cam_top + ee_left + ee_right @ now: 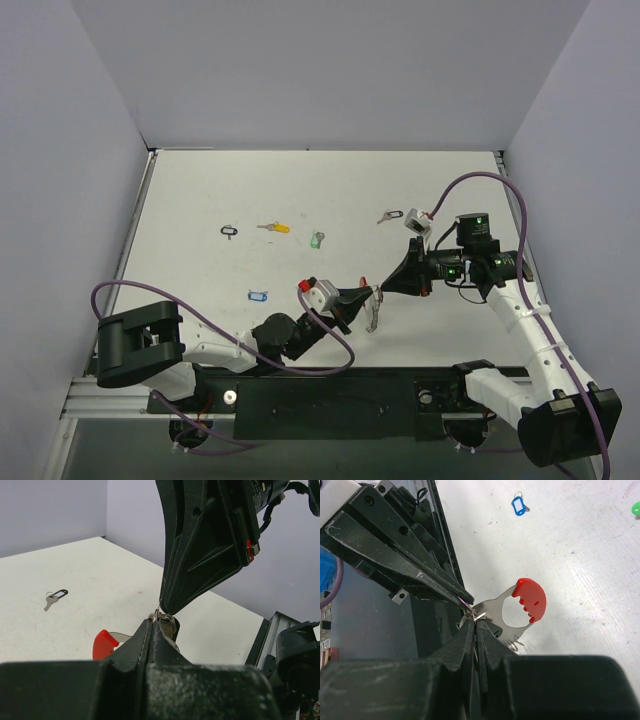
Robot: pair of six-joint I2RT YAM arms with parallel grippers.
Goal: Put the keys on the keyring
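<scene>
Keyring [532, 597], left jaws pinched shut on its silver end, right jaws pinched there too

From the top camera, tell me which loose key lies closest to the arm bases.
The blue-tagged key, the only blue one. The yellow-tagged key, the green-tagged key and every other loose key lie farther back.

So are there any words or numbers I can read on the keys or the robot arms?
Nothing can be read.
The silver piece in the left wrist view shows tiny marks, too blurred to read.
The blue tag looks blank.
The yellow tag and green tag are too small to tell.
</scene>
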